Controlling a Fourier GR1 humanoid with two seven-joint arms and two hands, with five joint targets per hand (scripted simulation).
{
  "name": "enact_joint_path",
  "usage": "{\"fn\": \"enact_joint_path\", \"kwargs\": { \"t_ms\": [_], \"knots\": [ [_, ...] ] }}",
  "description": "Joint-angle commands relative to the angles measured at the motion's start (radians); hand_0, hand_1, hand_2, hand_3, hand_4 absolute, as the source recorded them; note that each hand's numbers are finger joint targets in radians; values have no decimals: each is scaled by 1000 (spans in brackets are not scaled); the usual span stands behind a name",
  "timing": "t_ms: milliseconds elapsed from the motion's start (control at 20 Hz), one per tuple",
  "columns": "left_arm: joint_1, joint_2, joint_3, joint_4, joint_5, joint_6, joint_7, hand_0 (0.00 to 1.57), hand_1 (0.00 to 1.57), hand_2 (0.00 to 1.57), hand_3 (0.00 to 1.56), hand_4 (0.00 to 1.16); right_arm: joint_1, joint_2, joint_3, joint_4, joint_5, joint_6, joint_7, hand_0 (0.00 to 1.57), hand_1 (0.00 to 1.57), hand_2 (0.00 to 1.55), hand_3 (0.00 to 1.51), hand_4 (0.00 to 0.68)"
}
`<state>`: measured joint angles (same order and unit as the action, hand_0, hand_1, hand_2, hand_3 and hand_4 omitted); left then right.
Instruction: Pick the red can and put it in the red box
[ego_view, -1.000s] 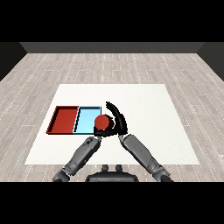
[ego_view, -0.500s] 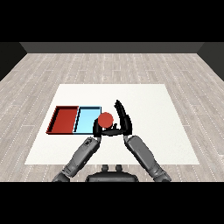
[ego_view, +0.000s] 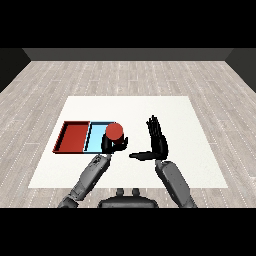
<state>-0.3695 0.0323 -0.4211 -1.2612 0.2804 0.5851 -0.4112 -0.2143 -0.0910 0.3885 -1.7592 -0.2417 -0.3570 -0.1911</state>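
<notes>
Left hand (ego_view: 114, 144) curled round red can (ego_view: 114, 132), carrying it over light blue tray (ego_view: 96, 138) toward red tray (ego_view: 75, 137). Right hand (ego_view: 157, 141) open, clear of the can.

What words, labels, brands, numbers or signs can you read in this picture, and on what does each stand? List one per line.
None: no readable text shows anywhere.
red can, held in the left hand: plain, no label visible.
red tray and light blue tray: unmarked.
table: unmarked.
</notes>
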Motion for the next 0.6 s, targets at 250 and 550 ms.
{"fn": "enact_joint_path", "kwargs": {
  "t_ms": [250, 550],
  "knots": [
    [13, 156, 161, -83, -18, -36, 68, 1571, 1571, 1571, 1487, 1125, 115, -98, -147, -129, -76, 88, 28, 0, 0, 0, 0, 0],
    [34, 313, 207, -121, -83, -7, 198, 1571, 1571, 1571, 1491, 1112, 259, -171, -239, -153, -124, 143, -9, 0, 0, 0, 0, 0]
  ]
}}
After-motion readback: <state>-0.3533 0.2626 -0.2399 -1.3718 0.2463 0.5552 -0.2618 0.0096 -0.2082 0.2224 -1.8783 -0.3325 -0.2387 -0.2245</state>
